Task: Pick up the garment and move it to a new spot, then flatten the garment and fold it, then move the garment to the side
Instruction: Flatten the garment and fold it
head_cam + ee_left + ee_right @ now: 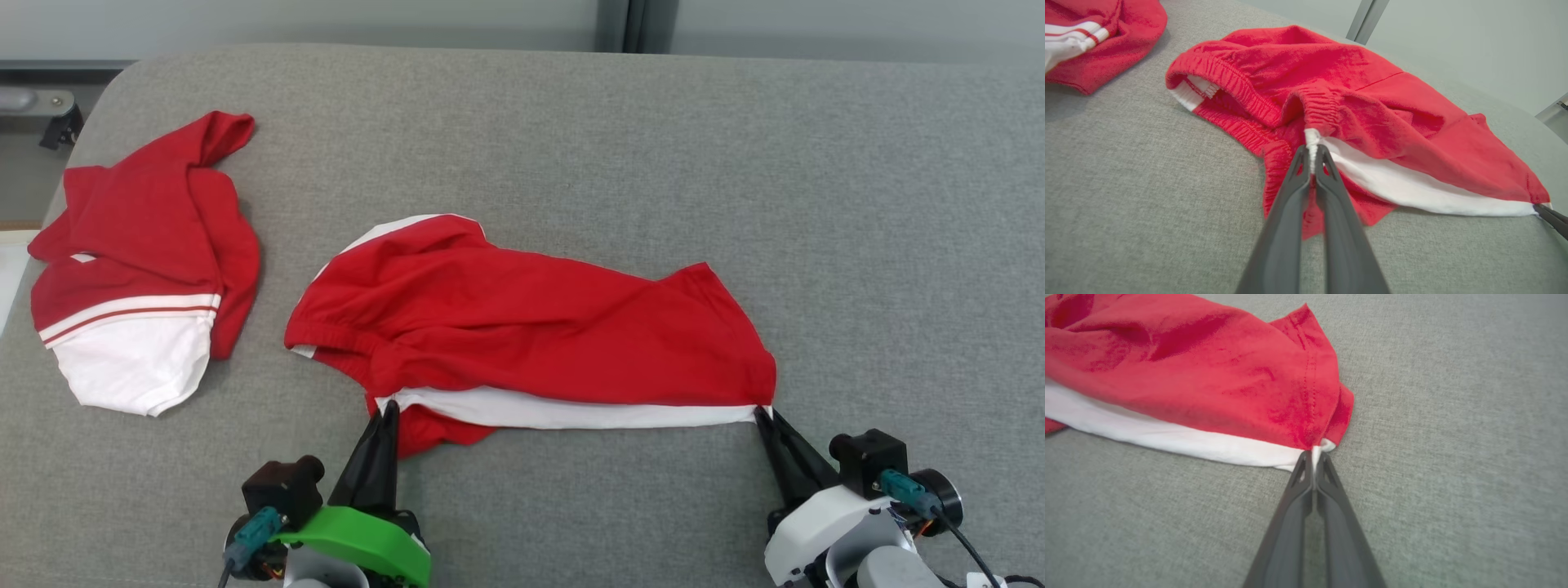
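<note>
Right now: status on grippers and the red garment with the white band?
Both shut: left gripper and right gripper, on opposite ends of the white band. Rumpled red garment on grey fabric surface. Apart, left: second red-and-white garment.

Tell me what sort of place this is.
Probably an indoor test bench for folding clothes: a wide grey fabric-covered surface, pale wall panels behind it, and the left hand and right hand pinching a red-and-white garment, a second garment beside it.
</note>
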Controlling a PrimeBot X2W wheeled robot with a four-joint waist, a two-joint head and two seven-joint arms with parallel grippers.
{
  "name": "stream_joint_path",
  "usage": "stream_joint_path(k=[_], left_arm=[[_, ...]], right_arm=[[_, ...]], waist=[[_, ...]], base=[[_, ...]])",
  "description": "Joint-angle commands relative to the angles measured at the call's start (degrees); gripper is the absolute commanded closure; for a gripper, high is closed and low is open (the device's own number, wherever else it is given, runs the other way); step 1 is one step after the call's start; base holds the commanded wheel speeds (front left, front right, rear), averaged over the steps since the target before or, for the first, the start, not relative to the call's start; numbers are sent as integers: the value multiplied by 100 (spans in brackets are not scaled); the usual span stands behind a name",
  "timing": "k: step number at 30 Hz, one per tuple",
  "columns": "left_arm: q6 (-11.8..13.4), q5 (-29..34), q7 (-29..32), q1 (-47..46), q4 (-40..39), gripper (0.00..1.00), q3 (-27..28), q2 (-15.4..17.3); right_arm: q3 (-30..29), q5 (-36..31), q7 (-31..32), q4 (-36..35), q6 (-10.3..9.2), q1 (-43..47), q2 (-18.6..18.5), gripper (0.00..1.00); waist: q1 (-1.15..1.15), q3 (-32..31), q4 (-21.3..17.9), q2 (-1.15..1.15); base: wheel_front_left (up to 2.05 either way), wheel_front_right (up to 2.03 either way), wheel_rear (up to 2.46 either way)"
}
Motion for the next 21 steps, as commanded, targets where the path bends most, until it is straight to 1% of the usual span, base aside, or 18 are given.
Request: stream_joint_path(k=[1, 6, 10, 14, 16, 18, 20, 21], left_arm=[[-16, -5, -4, -17, -80, 100, 29, 19], [-16, 167, -3, -61, -448, 100, 16, 57], [-16, 222, -4, -333, -1029, 100, -134, 318], [-16, 30, -4, -900, -1629, 100, -388, 878], [-16, -195, -4, -1371, -1869, 100, -613, 1285], [-16, -473, 36, -1884, -2041, 100, -845, 1691], [-16, -814, 190, -2455, -2264, 100, -1000, 2004], [-16, -971, 286, -2685, -2341, 100, -1016, 2110]], right_arm=[[-8, 34, 7, -112, -6, 69, -25, 100], [-69, 325, 6, -862, -7, 108, -89, 100], [-149, 750, 6, -1732, -6, -75, -181, 100], [-288, 1270, 6, -2544, -6, -443, -365, 100], [-361, 1564, 6, -2887, -6, -792, -519, 100], [-341, 1763, 5, -3089, -6, -1139, -738, 100], [-354, 1916, 6, -3223, -6, -1519, -948, 100], [-365, 1990, 36, -3258, -6, -1687, -1033, 100]], waist=[[0, -42, -34, 0], [0, -224, -149, 0], [0, -405, -305, 0], [0, -558, -514, 0], [0, -621, -639, 0], [0, -654, -753, 0], [0, -659, -856, 0], [0, -647, -899, 0]], base=[[0, 0, 0], [0, 0, 0], [0, 0, 0], [0, 0, 0], [0, 0, 0], [0, 0, 0], [0, 0, 0], [0, 0, 0]])
